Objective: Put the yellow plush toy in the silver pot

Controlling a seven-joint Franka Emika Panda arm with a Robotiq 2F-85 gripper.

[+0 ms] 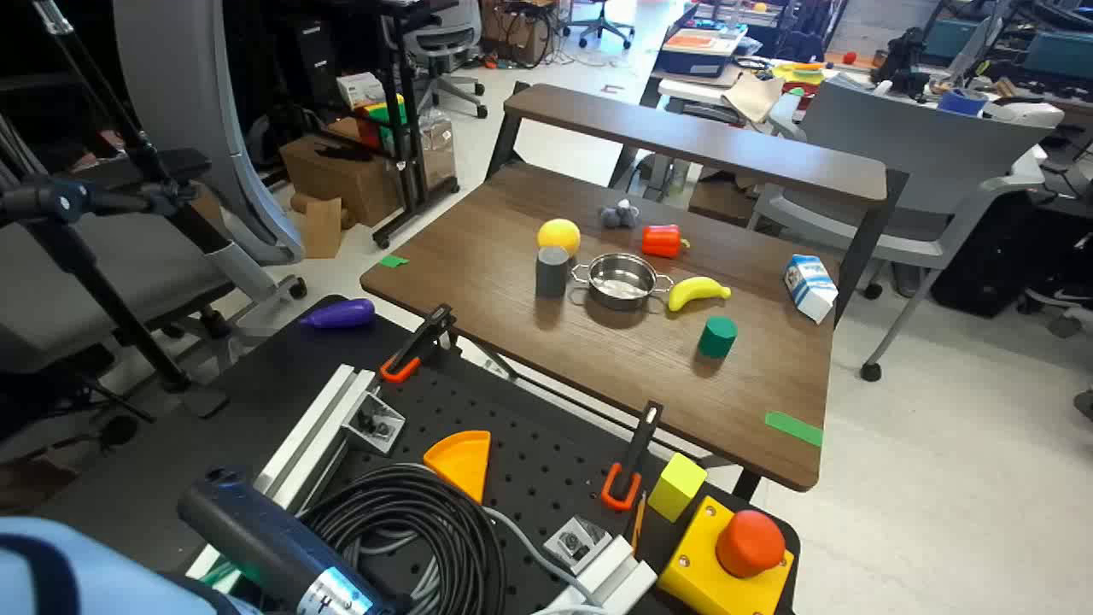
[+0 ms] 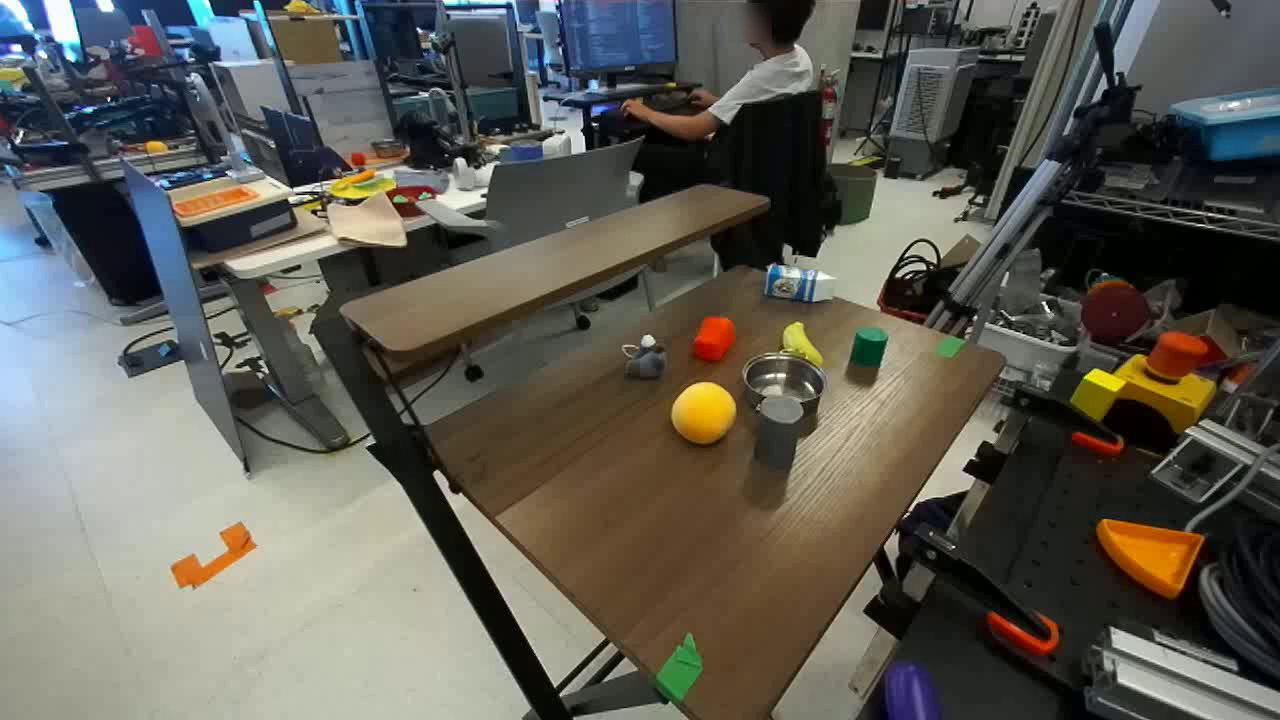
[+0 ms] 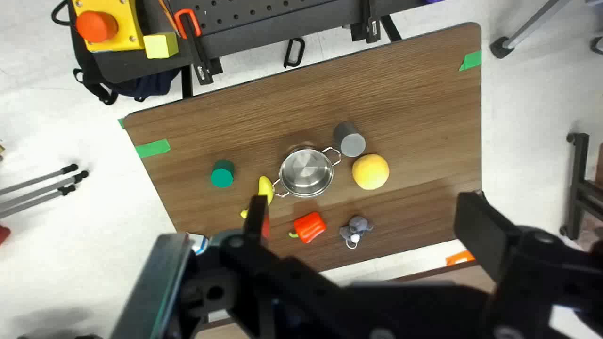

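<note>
Yellow plush toy (image 3: 370, 172) on the table (image 3: 424, 94), silver pot (image 3: 306, 173) just beside it

In the wrist view the jaws stand wide apart and have hold of nothing. A red pepper (image 3: 311, 227) and a small grey toy (image 3: 356, 226) appear in the gap between them, both resting on the table. The yellow plush toy also rests there, outside the silver pot, on the side where a grey cylinder (image 1: 552, 278) stands upright. In an exterior view that cylinder partly hides the plush toy; in the wrist view the two are close but apart. The pot sits upright, its open top facing up. At its opposite side lies a yellow banana (image 1: 698, 293), with a green cylinder (image 1: 717, 336) near it. A blue-and-white carton (image 2: 799, 283) lies on its side by the table's edge.
</note>
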